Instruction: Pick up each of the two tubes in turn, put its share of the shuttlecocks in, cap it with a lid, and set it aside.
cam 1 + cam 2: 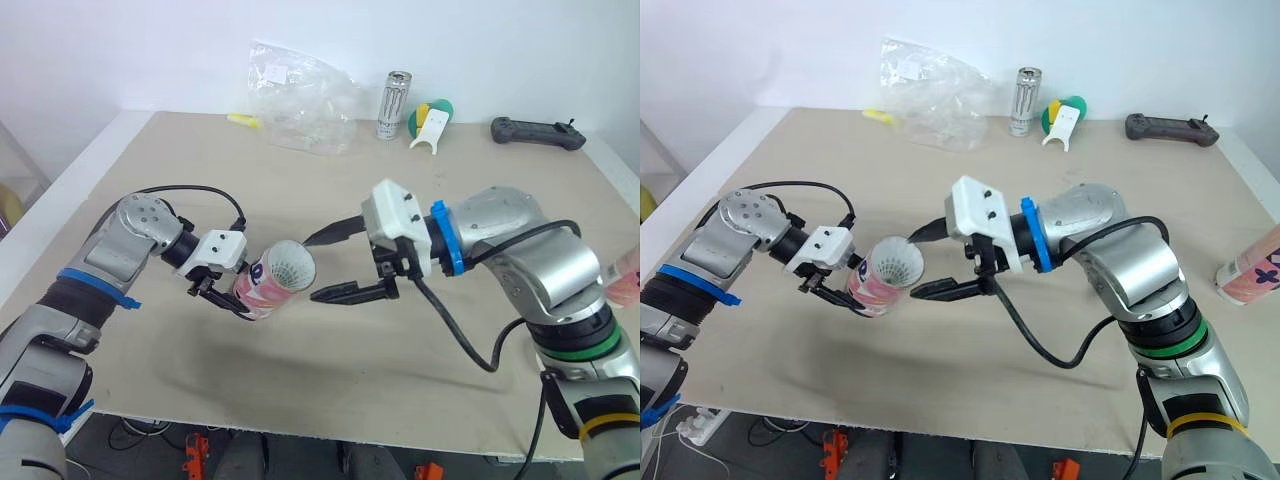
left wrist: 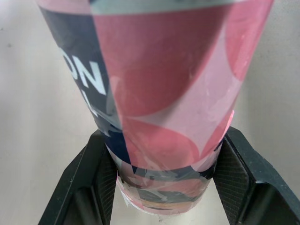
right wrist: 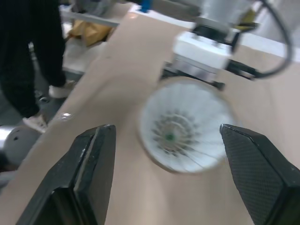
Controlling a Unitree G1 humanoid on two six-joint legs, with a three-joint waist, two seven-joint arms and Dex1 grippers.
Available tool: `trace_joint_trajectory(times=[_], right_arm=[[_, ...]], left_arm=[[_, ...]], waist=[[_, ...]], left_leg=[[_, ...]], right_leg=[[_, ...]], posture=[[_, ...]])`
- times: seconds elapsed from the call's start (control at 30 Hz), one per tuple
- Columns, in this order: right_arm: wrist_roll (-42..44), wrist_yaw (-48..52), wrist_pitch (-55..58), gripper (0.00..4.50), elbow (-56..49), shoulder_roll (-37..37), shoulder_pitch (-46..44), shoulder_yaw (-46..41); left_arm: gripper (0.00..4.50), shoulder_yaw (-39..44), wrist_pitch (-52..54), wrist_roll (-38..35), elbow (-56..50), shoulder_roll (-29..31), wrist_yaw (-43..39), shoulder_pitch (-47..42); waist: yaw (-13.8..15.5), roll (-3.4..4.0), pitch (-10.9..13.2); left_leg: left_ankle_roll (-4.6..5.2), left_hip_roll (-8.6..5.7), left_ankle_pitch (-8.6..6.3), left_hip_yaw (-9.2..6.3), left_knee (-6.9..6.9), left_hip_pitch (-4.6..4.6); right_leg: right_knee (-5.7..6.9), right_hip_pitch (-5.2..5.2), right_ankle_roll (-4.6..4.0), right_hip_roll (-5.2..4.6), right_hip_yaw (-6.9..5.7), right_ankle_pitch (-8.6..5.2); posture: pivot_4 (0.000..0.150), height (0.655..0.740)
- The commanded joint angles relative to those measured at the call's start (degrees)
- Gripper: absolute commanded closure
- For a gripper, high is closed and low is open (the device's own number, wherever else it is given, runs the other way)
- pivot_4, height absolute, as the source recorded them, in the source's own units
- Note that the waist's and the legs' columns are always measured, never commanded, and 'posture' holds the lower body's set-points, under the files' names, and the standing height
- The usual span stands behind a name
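Note:
A pink and navy tube (image 1: 270, 275) lies tilted over the table, its open mouth facing my right gripper. My left gripper (image 1: 240, 300) is shut on the tube's lower end; in the left wrist view both black fingers (image 2: 93, 183) press against its sides. White shuttlecock feathers (image 3: 185, 129) fill the tube's mouth. My right gripper (image 1: 312, 268) is open just in front of that mouth, one finger above and one below, holding nothing. A second pink tube (image 1: 1250, 270) stands upright at the table's right edge.
Along the far edge of the table are a crumpled clear plastic bag (image 1: 300, 95), a metal can (image 1: 397, 105), a green, yellow and white object (image 1: 430, 122) and a black controller (image 1: 537, 132). A person's legs (image 3: 33, 61) stand at the table's near edge.

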Motion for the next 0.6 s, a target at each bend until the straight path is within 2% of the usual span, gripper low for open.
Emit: trace_joint_trajectory(times=[0.03,0.07,0.13,0.2,0.23,0.27,0.5,0.6], right_arm=[[-0.8,0.5,-0.7,1.3,0.5,0.6,-1.8,0.0],[-1.4,1.4,-1.2,2.02,0.5,0.6,-2.1,1.0],[-3.2,2.6,-2.1,2.63,0.8,0.6,-3.0,3.0],[-4.9,3.8,-3.0,3.67,1.6,0.8,-4.6,4.7],[-5.8,4.4,-3.6,3.91,2.1,0.9,-5.4,5.5],[-6.7,5.0,-4.2,4.4,2.7,1.1,-6.3,6.4],[-14.3,9.9,-8.2,4.4,10.4,4.8,-14.1,14.2],[-19.2,14.8,-13.7,4.4,15.5,6.9,-18.8,19.2]], left_arm=[[1.99,-2.4,-0.2,1.0,0.3,-0.6,-0.5,0.9],[1.99,-2.3,-0.3,1.1,0.4,-0.6,-0.5,0.9],[1.99,-2.3,-0.3,1.0,0.5,-0.6,-0.5,0.8],[1.99,-2.4,-0.3,1.0,0.5,-0.5,-0.5,0.8],[1.99,-2.4,-0.3,1.0,0.5,-0.5,-0.5,0.8],[1.99,-2.4,-0.3,0.9,0.5,-0.4,-0.5,0.7],[1.99,-2.6,-0.1,0.5,0.6,-0.2,-0.5,0.6],[1.99,-2.6,0.2,0.4,0.8,-0.4,-0.5,0.4]], waist=[[0.0,0.0,0.0],[0.0,0.0,0.0],[0.0,0.0,0.0],[0.0,0.01,0.0],[0.0,0.01,0.0],[0.0,0.01,0.0],[-0.1,0.01,0.0],[-0.1,0.02,0.0]], left_leg=[[0.0,0.0,0.0,0.0,0.0,-0.01],[0.0,0.0,0.0,0.0,0.0,-0.02],[0.0,0.0,0.0,0.0,0.0,-0.03],[0.0,0.0,0.0,0.0,-0.01,-0.02],[0.0,0.0,0.0,0.0,-0.01,-0.02],[0.0,0.0,0.0,0.0,-0.01,-0.02],[0.0,0.01,0.0,-0.01,0.0,-0.01],[0.0,0.01,0.0,0.0,-0.01,-0.02]], right_leg=[[0.0,-0.01,0.0,0.0,0.0,0.0],[0.0,0.0,0.01,0.0,0.0,-0.01],[0.0,-0.01,0.0,-0.01,0.01,-0.01],[0.0,-0.02,0.04,-0.01,0.01,-0.03],[0.0,-0.02,0.05,0.0,-0.02,-0.04],[0.0,-0.03,0.04,0.0,-0.01,-0.04],[0.02,-0.05,0.04,0.0,-0.01,-0.03],[0.02,-0.08,0.04,0.0,0.0,-0.03]], posture=[[0.15,0.74],[0.15,0.74],[0.15,0.74],[0.15,0.74],[0.15,0.74],[0.15,0.74],[0.15,0.74],[0.15,0.74]])
